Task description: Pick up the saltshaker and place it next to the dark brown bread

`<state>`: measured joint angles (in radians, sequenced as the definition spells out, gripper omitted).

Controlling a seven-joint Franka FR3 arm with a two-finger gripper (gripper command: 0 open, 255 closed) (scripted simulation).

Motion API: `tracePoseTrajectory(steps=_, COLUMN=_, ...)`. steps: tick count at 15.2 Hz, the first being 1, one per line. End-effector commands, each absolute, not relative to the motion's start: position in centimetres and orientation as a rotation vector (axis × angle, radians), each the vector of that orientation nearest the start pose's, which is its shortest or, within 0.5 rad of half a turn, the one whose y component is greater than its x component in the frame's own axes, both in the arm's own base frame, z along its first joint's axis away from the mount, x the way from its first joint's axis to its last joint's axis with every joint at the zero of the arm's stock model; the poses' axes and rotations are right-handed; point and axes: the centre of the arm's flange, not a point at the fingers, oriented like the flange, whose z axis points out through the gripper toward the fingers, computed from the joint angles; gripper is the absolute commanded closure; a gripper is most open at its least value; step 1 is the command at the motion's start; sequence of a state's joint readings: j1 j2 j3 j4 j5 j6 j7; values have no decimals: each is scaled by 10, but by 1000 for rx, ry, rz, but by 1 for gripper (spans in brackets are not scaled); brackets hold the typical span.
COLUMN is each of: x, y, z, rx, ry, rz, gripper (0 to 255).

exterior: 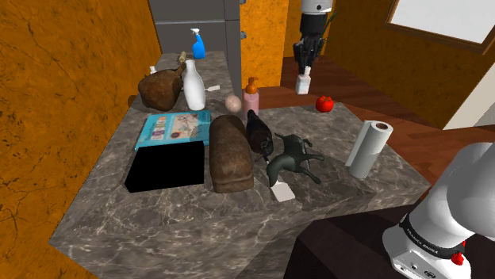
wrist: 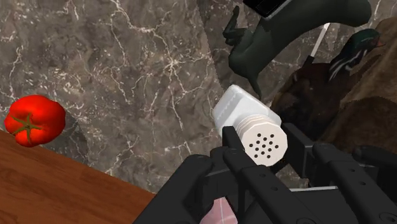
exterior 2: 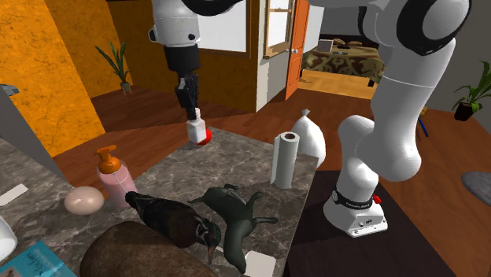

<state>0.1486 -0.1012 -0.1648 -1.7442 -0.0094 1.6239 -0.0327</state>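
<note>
My black gripper (exterior: 306, 70) is shut on a white saltshaker (exterior: 303, 82), which hangs in the air above the far corner of the marble table (exterior: 182, 214). In the wrist view the fingers (wrist: 232, 151) clasp the saltshaker (wrist: 251, 124) just below its perforated cap. In the second exterior view the gripper (exterior 2: 189, 106) holds the saltshaker (exterior 2: 195, 128) just above a red tomato (exterior 2: 205, 138). A long dark brown bread loaf (exterior: 230, 152) lies mid-table, well towards the shoulder view's lower left of the gripper; the same bread (exterior 2: 134, 252) shows in the second exterior view.
Between the gripper and the loaf stand a dark green dog figure (exterior: 293, 156), a dark duck figure (exterior: 259, 133), a pink soap dispenser (exterior: 251, 95) and an egg (exterior: 232, 103). A paper towel roll (exterior: 369, 148), black box (exterior: 166, 166), blue book (exterior: 173, 129), white bottle (exterior: 194, 85) and round brown loaf (exterior: 161, 87) are also there.
</note>
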Motion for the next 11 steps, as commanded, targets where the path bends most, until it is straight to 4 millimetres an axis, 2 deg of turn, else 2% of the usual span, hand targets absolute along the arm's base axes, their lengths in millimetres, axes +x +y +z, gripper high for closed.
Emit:
tracePoseTrajectory(steps=1, x=525, y=15, z=602, rx=-3134, ry=-25, rz=32, gripper=255)
tracePoseTrajectory(steps=11, x=523, y=147, z=602, rx=-3134, ry=-25, rz=32, gripper=255)
